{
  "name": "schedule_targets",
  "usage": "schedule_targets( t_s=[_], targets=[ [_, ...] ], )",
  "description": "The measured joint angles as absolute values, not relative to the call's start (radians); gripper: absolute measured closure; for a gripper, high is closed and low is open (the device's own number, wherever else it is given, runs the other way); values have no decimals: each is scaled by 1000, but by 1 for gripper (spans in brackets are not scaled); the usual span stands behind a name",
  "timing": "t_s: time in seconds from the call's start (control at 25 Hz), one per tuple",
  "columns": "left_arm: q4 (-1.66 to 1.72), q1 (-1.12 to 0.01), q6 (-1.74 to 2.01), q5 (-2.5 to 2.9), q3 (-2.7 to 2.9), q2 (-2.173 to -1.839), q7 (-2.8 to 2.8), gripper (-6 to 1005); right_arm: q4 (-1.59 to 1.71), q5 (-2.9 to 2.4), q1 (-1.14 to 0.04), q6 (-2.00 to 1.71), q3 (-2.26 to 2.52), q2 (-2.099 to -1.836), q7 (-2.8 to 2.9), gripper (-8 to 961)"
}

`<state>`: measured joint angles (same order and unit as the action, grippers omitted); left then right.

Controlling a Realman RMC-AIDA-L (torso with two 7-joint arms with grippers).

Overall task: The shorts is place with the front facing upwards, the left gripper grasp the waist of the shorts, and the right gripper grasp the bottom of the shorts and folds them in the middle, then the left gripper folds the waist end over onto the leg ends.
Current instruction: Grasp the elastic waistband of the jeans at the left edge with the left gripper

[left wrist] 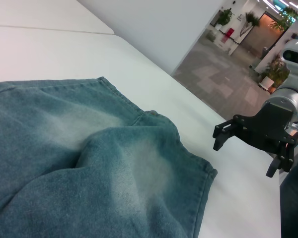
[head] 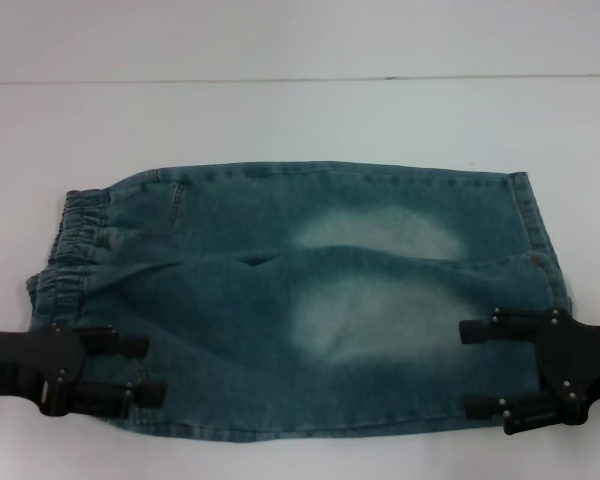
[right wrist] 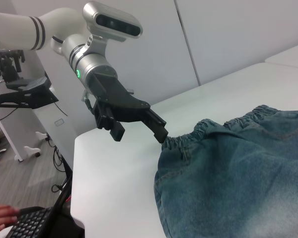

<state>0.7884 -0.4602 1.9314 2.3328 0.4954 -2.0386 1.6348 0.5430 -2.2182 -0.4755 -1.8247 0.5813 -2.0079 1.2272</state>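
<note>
Faded blue denim shorts [head: 310, 300] lie flat on the white table [head: 300, 120]. Their elastic waist [head: 75, 240] points left and the leg hems [head: 530, 230] point right. A ridge runs along the middle between the two legs. My left gripper [head: 150, 368] is open over the near corner of the waist end, nothing between its fingers. My right gripper [head: 465, 368] is open over the near leg end, also holding nothing. The right wrist view shows the left gripper [right wrist: 139, 135] hovering beside the gathered waistband [right wrist: 213, 130]. The left wrist view shows the right gripper [left wrist: 242, 156] past the hem [left wrist: 203, 188].
The table's far edge [head: 300, 80] runs behind the shorts. The table's side edge [right wrist: 77, 188] drops off beyond the waist end, with a keyboard [right wrist: 35, 225] and a person's hand [right wrist: 0, 215] below it. An open hall [left wrist: 228, 69] lies past the opposite edge.
</note>
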Motion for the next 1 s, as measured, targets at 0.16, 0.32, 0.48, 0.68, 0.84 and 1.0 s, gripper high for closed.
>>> schedule_targets(
  t_s=[0.16,0.32,0.48,0.68,0.84,1.0],
  targets=[
    [788,-461,1931,2328,498,-2039,1643,107,543,-2218,-476,-1825,582,-2008,1227,-3],
    [789,-462,1931,2328,496,-2039,1644,118,543,-2218,-477,-1825,583,-2008,1228,-2],
    [797,-458,1924,2332,492,-2035,1663,129,543,-2218,-477,-1825,583,-2008,1228,-2],
    [867,-434,1916,2337,488,-2025,1740,143,543,-2218,-477,-1825,583,-2008,1229,-1],
    [945,-415,1894,2391,468,-2024,1796,154,543,-2218,-477,-1824,583,-2007,1229,-1],
    [983,-408,1865,2450,436,-2024,1833,165,543,-2219,-477,-1812,585,-2006,1229,-1]
  ],
)
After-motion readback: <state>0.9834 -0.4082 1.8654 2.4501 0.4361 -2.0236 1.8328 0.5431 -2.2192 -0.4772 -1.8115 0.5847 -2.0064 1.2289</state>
